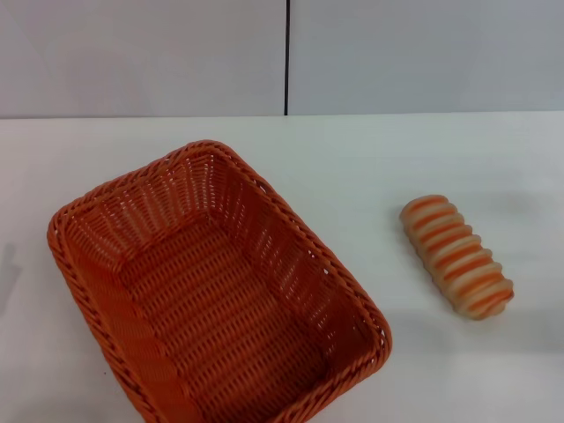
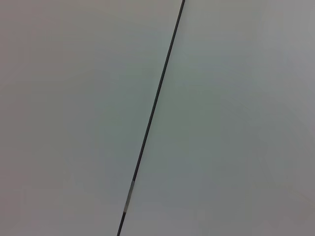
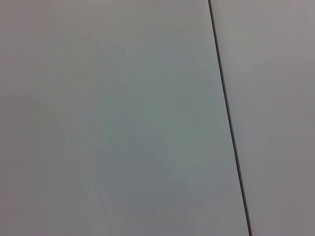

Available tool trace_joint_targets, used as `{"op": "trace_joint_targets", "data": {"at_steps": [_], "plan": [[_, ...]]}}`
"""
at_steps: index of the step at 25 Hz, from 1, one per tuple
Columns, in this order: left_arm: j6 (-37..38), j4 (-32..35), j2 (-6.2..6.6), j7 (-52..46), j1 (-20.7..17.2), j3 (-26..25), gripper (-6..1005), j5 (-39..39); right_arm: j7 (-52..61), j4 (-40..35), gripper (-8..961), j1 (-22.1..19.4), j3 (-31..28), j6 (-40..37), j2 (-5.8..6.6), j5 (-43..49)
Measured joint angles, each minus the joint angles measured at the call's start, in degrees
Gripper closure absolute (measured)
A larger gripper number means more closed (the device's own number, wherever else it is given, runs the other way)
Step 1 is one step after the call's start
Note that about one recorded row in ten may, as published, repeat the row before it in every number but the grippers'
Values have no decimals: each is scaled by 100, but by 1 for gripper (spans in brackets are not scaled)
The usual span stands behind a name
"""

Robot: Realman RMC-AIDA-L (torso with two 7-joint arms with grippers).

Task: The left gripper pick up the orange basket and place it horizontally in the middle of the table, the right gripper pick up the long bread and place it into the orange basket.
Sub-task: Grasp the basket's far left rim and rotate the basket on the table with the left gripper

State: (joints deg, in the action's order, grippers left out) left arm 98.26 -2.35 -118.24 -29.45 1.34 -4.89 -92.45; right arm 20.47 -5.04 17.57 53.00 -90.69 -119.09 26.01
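The orange basket lies empty on the white table, left of centre and turned at a slant, its near corner cut off by the frame's lower edge. The long bread, striped orange and cream, rests on the table to the right of the basket, apart from it and also angled. Neither gripper shows in the head view. Both wrist views show only a pale wall panel with a dark seam, and no fingers.
A grey-white wall with a vertical dark seam stands behind the table's far edge. Bare tabletop lies between basket and bread and along the back.
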Motion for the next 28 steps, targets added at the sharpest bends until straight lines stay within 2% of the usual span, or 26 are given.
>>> {"op": "trace_joint_targets", "data": {"at_steps": [12, 19, 20, 21, 24, 25, 26, 28], "plan": [[103, 27, 2, -28, 7, 26, 152, -26, 21, 13, 356, 18, 3, 139, 8, 35], [224, 804, 21, -1079, 195, 166, 152, -46, 24, 6, 356, 10, 2, 146, 17, 41], [222, 1083, 20, -1451, 250, 203, 153, -49, 24, 6, 356, 10, 2, 146, 17, 41], [200, 1771, 21, -2322, 369, 347, 153, -61, 23, -5, 356, 23, 1, 154, 24, 41], [174, 2484, 20, -3069, 480, 598, 156, -85, 21, -33, 356, 33, 0, 157, 26, 41], [174, 2484, 20, -3069, 480, 598, 158, -85, 21, -47, 356, 36, 3, 143, 26, 41], [121, 3472, 20, -3985, 595, 1027, 160, -119, 22, -57, 356, 39, 12, 112, 26, 42], [52, 4046, 20, -4508, 636, 1322, 163, -144, 35, -59, 356, 42, 12, 101, 27, 42]]}}
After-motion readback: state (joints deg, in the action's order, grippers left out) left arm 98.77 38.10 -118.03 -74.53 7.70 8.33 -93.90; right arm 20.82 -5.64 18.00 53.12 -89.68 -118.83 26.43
